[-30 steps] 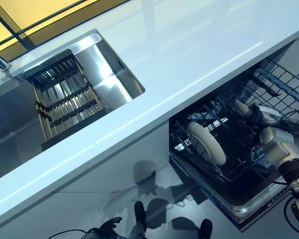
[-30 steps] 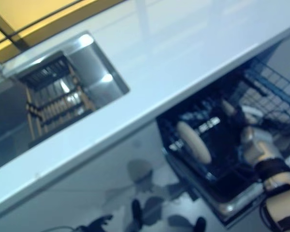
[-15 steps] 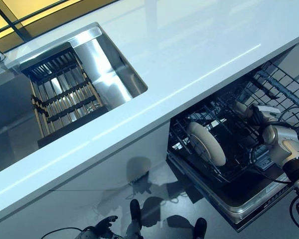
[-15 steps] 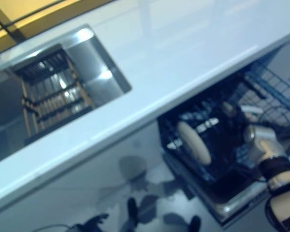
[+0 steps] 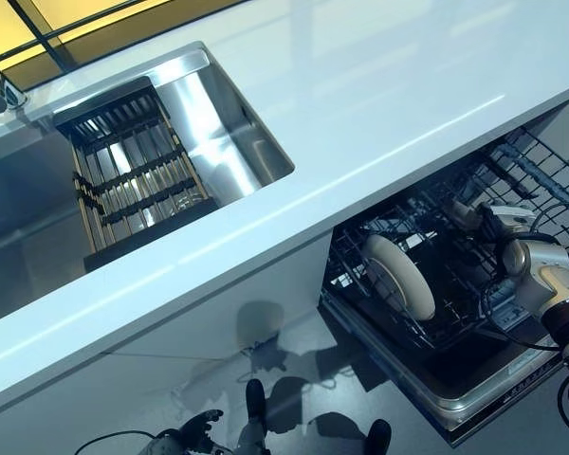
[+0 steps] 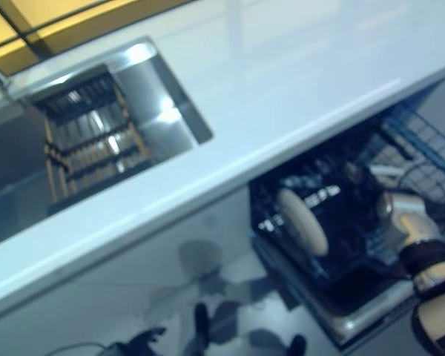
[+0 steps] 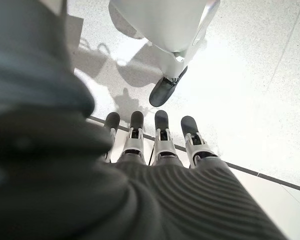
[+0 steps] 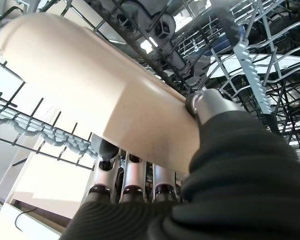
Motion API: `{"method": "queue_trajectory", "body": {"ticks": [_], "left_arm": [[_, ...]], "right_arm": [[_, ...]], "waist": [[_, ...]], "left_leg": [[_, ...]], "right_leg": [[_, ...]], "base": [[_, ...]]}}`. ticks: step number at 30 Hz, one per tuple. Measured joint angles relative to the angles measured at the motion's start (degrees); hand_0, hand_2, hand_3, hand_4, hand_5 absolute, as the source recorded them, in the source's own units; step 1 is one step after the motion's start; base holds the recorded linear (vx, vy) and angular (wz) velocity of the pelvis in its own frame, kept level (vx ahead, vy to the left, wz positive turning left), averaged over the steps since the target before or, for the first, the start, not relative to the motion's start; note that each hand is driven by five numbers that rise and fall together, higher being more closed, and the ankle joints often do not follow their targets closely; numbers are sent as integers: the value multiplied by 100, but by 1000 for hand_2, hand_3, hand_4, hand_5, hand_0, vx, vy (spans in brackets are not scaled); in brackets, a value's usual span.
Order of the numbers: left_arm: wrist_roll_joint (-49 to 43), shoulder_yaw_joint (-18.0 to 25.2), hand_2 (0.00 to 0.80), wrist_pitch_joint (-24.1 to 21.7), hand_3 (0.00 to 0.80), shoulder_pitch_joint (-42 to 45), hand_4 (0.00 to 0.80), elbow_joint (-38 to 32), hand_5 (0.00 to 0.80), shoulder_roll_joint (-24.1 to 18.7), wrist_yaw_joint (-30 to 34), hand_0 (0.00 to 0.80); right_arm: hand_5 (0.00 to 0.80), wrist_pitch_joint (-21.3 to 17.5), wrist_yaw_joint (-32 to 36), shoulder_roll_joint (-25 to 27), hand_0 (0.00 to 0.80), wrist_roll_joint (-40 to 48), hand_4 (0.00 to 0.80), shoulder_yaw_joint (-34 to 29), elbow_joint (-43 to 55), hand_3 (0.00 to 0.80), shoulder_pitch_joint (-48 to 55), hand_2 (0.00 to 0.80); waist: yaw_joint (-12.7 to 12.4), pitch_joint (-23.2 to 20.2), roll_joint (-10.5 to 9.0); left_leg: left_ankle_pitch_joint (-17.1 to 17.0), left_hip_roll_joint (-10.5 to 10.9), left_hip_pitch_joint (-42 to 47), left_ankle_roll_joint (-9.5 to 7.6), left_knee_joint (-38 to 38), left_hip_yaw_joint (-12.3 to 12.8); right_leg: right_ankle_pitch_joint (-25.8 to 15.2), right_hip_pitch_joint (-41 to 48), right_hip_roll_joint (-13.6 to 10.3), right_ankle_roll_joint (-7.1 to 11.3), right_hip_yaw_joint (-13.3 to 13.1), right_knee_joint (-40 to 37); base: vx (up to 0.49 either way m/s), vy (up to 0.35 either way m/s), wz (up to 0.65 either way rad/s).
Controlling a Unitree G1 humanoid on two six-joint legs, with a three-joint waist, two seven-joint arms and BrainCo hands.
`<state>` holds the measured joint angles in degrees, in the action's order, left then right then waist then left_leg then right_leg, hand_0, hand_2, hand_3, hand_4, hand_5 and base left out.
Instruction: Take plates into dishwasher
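Fingers [image 8: 132, 175] of the right hand [image 8: 140, 197] are laid beneath a cream plate [image 8: 105, 97], with the thumb [image 8: 212, 105] pressed on its upper face, so the plate is pinched inside the dishwasher's lower rack [image 5: 455, 284]. Another cream plate [image 5: 399, 275] is seen standing on edge in that rack. Straight, relaxed fingers are shown by the left hand [image 7: 155, 150], hung low over the floor [image 7: 250, 75].

The right hand [image 8: 140, 187] held a cream plate [image 8: 105, 95], which hid most of its fingers. The dishwasher rack [image 5: 474, 227] ran under the bench [image 5: 360, 104], so its back part was hidden. The sink rack [image 5: 133, 171] looked too blurred in the right eye view.
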<state>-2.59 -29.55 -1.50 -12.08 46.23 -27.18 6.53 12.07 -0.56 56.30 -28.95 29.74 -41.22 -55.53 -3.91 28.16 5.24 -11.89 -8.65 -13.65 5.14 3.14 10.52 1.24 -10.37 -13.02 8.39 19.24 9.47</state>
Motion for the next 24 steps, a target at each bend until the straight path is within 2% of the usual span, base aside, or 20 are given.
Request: {"method": "queue_trajectory", "body": {"ticks": [17,24], "left_arm": [[9,10,0,11,0,0,0,-15,0,-38,-19,0],[11,153,0,13,0,1,0,-15,0,-54,-26,0]], "right_arm": [[800,84,54,-53,800,408,800,-16,-220,800,-5,800],[800,106,53,-127,800,515,800,-30,-260,800,-39,800]], "waist": [[-19,0,-20],[-21,-2,-13]], "left_leg": [[-1,2,1,0,-9,-9],[0,5,1,0,-7,-8]], "right_leg": [[0,13,0,0,5,-9],[-3,21,-1,3,5,-34]], "base": [[0,0,0],[0,0,0]]}}
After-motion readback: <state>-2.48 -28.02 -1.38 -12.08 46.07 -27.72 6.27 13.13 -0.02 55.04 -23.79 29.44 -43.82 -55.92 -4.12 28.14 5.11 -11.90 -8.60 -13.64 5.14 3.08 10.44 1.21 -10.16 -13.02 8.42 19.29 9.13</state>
